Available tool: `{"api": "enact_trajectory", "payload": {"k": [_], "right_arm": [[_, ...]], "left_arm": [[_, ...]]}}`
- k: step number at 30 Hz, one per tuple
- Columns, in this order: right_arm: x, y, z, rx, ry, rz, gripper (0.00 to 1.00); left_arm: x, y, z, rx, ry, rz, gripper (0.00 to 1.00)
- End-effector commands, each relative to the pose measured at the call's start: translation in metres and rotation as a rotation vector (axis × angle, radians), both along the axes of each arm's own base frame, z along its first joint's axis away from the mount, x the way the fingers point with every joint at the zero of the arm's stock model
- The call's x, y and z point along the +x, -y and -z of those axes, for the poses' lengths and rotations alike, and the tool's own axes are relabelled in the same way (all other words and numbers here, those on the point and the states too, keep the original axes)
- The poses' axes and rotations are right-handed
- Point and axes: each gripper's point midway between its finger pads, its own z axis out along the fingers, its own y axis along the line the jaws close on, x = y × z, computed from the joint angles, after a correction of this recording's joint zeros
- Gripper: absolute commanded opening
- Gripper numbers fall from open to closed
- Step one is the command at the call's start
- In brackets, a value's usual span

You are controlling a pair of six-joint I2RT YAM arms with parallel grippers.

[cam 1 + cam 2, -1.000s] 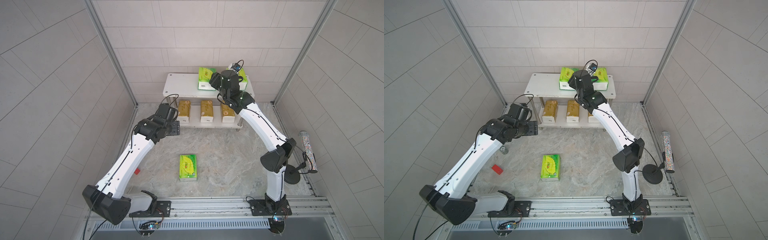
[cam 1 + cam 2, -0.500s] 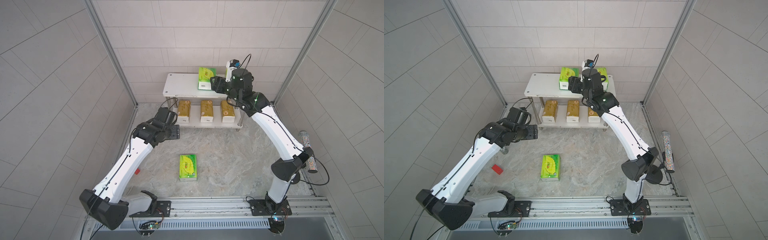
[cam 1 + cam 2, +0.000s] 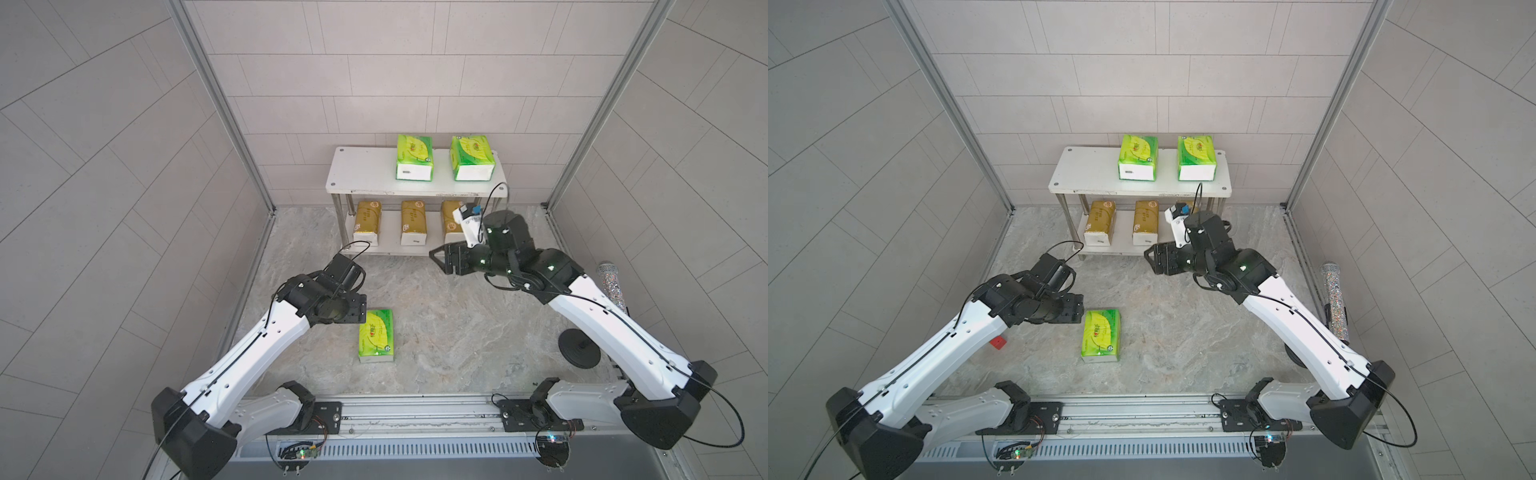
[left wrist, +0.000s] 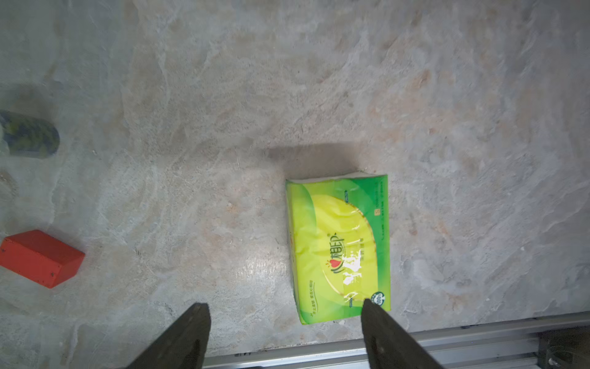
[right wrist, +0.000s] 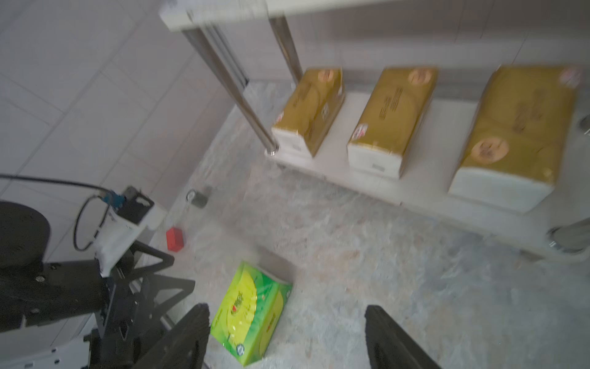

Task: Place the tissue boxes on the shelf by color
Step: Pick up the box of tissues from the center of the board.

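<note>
With our left gripper (image 4: 283,305) and right gripper (image 5: 286,308) both spread empty and the last green pack (image 3: 376,334) lying on the floor (image 3: 440,332) in front of the shelf (image 3: 365,174), we judged it best to straddle its long sides squarely, then squeeze.
</note>
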Motion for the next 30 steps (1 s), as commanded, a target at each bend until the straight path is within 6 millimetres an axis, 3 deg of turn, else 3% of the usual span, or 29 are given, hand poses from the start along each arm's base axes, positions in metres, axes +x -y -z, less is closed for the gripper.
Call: {"api": "enact_trajectory", "payload": {"k": [1, 8, 14, 18, 23, 26, 30], "right_arm": [[-0.017, -0.024, 0.053, 0.109, -0.167, -0.026, 0.81], [-0.041, -0.074, 0.118, 0.129, -0.326, -0.138, 0.81], [-0.053, -0.115, 0.151, 0.161, -0.435, -0.201, 0.80], [-0.053, -0.121, 0.176, 0.148, -0.496, -0.178, 0.74], [-0.056, -0.125, 0.194, 0.153, -0.536, -0.183, 0.67], [-0.056, -0.126, 0.206, 0.155, -0.563, -0.181, 0.63], [-0.055, -0.128, 0.217, 0.163, -0.582, -0.167, 0.58]], "left_arm": [[-0.018, 0.004, 0.024, -0.001, -0.086, 0.005, 0.83], [-0.019, 0.014, 0.052, -0.036, -0.100, -0.004, 0.84], [-0.007, 0.003, 0.046, 0.008, -0.058, -0.068, 0.86], [0.000, 0.004, 0.041, -0.010, -0.044, -0.085, 0.88], [0.004, 0.003, 0.043, -0.033, -0.048, -0.079, 0.91], [0.004, 0.003, 0.046, -0.061, -0.061, -0.070, 1.00], [0.003, -0.001, 0.045, -0.073, -0.064, -0.075, 1.00]]}}
